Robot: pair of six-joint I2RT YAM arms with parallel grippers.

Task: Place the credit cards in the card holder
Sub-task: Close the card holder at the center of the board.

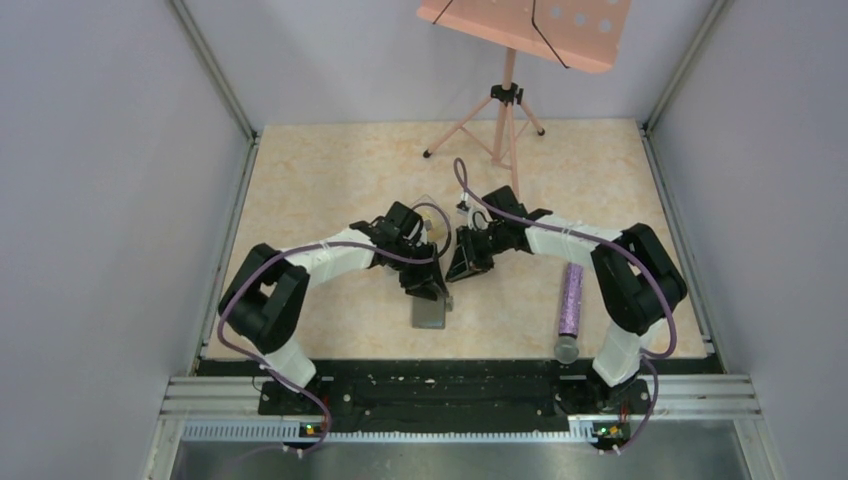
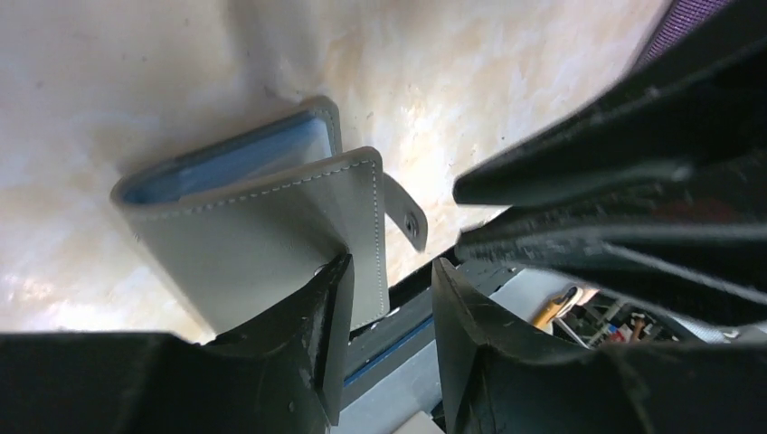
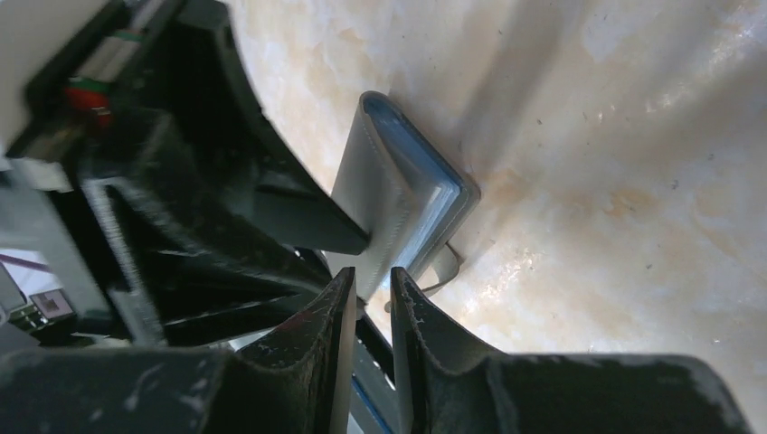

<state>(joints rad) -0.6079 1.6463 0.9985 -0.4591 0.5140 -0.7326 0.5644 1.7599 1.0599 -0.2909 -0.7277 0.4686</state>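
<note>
Our left pincer (image 2: 391,271) stands half open, gripping nothing. Our right pincer (image 3: 373,276) stands slightly open beside the card holder (image 2: 253,235) and doesn't hold it, so we risk it slipping and flopping shut.

Black joints, white links on left arm (image 1: 290,270), right arm (image 1: 610,250); purple cables (image 1: 500,212); scuffed black fingers (image 3: 317,334).

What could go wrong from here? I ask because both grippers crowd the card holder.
The left gripper and right gripper sit almost tip to tip at the card holder, so either could bump the other. The snap tab hangs unfastened, so the holder may spring open. One of the left gripper's fingers overlaps its corner and could drag it.
</note>
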